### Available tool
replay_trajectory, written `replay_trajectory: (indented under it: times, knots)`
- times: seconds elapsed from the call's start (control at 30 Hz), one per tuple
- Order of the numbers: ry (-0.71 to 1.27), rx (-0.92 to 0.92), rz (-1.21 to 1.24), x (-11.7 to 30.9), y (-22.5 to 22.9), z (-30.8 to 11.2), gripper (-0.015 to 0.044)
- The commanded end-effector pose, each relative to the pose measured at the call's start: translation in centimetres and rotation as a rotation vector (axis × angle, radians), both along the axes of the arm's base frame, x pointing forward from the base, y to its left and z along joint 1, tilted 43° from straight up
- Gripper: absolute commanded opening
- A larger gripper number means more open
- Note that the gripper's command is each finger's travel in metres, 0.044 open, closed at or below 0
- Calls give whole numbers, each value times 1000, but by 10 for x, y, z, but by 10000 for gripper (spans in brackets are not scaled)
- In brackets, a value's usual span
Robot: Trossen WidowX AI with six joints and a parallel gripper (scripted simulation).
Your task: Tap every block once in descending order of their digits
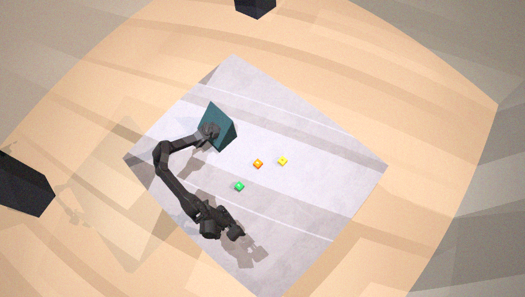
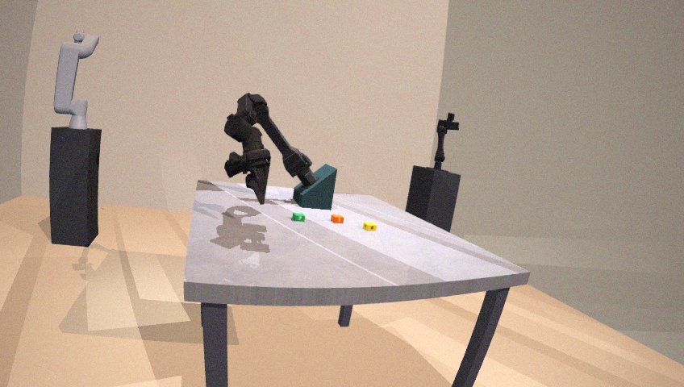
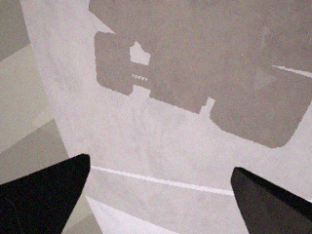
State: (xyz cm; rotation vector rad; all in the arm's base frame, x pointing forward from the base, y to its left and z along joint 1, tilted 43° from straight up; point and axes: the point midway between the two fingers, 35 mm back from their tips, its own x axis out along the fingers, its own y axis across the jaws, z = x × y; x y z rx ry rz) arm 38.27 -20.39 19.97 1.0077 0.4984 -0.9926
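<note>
So the pale grey bench [image 1: 309,191] [image 2: 306,259] is standing on dark legs over a tan floor [image 1: 368,47] [image 2: 283,345], beige wall [image 2: 335,57] rising at 12 o'clock, dark pedestals [image 1: 21,187] [image 2: 74,186] sitting at 9 and 2 in the exterior view, light falling in stripes.

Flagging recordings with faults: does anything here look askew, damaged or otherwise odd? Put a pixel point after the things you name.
Nothing stands out. The green block [image 1: 239,186] [image 2: 298,218], orange block [image 1: 257,164] [image 2: 337,218] and yellow block [image 1: 282,161] [image 2: 369,226] sit flat and apart, with no visible damage. The gripper [image 2: 261,200] [image 3: 163,170] is open, away from them.
</note>
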Motion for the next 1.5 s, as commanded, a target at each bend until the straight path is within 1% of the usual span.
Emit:
replay_trajectory:
  times: [0.0, 0.13, 0.27, 0.47, 0.53, 1.47]
  knots:
    - [314, -74, 191, -22, 50, -40, 400]
    - [574, -157, 381, -46, 87, -62, 400]
    - [832, -258, 586, -75, 116, -76, 400]
    - [1218, -443, 909, -118, 147, -80, 400]
    - [1313, -495, 989, -128, 152, -78, 400]
    - [1334, -506, 1006, -130, 153, -77, 400]
